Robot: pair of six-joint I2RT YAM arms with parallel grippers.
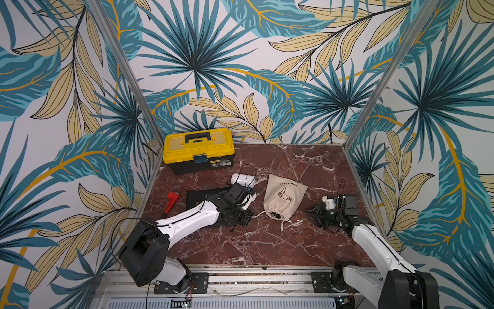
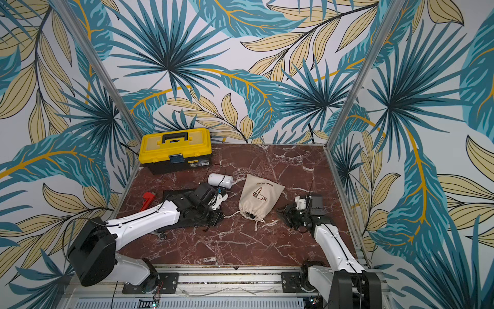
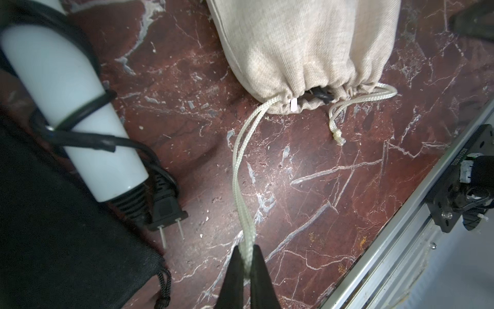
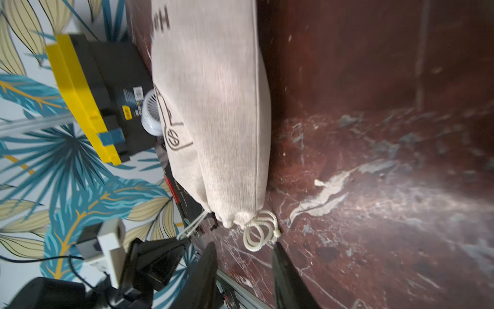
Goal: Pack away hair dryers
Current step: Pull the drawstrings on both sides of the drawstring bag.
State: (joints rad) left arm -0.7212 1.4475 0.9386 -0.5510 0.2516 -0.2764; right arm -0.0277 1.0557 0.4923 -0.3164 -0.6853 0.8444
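Pinching one pale braided drawstring [image 3: 240, 166] of the beige fabric pouch [image 1: 284, 196], the left end effector [image 3: 247, 254] was clenched on that cord, which ran from the pouch's gathered mouth to its tips. Right end effector [image 4: 244, 248] was released: jaws apart, nothing clamped; the pouch's second drawstring [image 4: 258, 232] lay coiled on the red-brown marble worktop [image 4: 374, 214] right at its tips, touched by neither jaw as far as the wrist view showed. Beige pouch [image 2: 260, 195] lay on the worktop between the two arms, printed side up in both top views, mouth drawn nearly closed and facing the robot's side. A dark object [image 3: 320, 95] showed in the mouth gap; couldn't tell what. White plastic hair dryer [image 1: 243, 178] lay on its side on the worktop, outside both pouches, between the yellow plastic toolbox [image 1: 197, 147] and the left wrist, near the beige pouch but apart from it. Its black cord [image 3: 88, 112] was wound round the slim handle, two-pin plug [image 3: 167, 211] resting on the marble at the handle's end. Handle lay along the edge of the black fabric pouch [image 3: 53, 227], which sat flat under the left arm. Red pipe wrench [image 1: 171, 200] lay near the worktop's left edge, beside the black pouch. Toolbox sat shut at the far left corner.
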